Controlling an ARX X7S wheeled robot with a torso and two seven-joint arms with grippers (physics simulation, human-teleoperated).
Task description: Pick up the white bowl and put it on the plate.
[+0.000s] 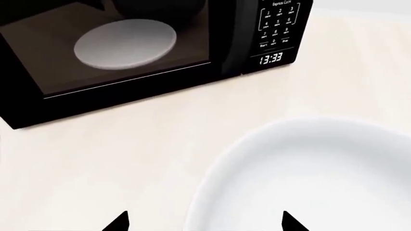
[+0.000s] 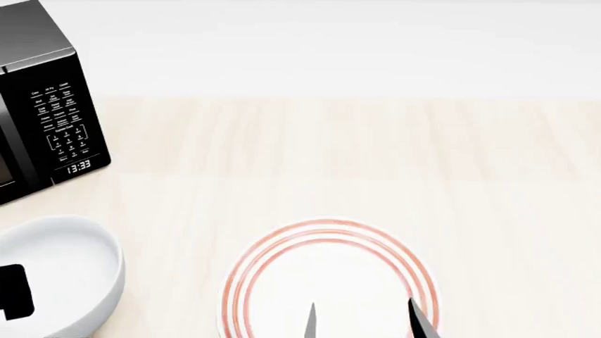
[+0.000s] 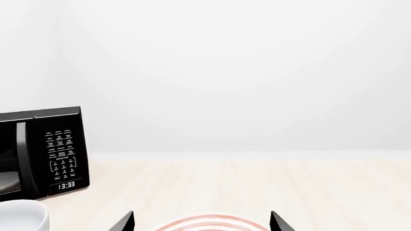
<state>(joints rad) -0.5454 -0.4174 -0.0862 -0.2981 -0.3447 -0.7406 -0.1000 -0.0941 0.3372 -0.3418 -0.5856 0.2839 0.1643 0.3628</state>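
The white bowl (image 2: 61, 271) sits on the pale wooden counter at the head view's lower left. It fills the near part of the left wrist view (image 1: 308, 178) and shows as a sliver in the right wrist view (image 3: 22, 215). My left gripper (image 1: 205, 222) is open, its tips straddling the bowl's rim; one dark finger (image 2: 14, 292) shows over the bowl. The plate (image 2: 329, 278) with red rings lies at centre bottom. My right gripper (image 2: 362, 320) is open and empty over the plate's near part; the plate's rim shows between its tips (image 3: 212, 224).
A black microwave (image 2: 42, 105) with a keypad and a 13:33 display stands at the back left; a pale plate (image 1: 125, 43) shows through its window. The wooden counter (image 2: 376, 162) runs to a white wall behind.
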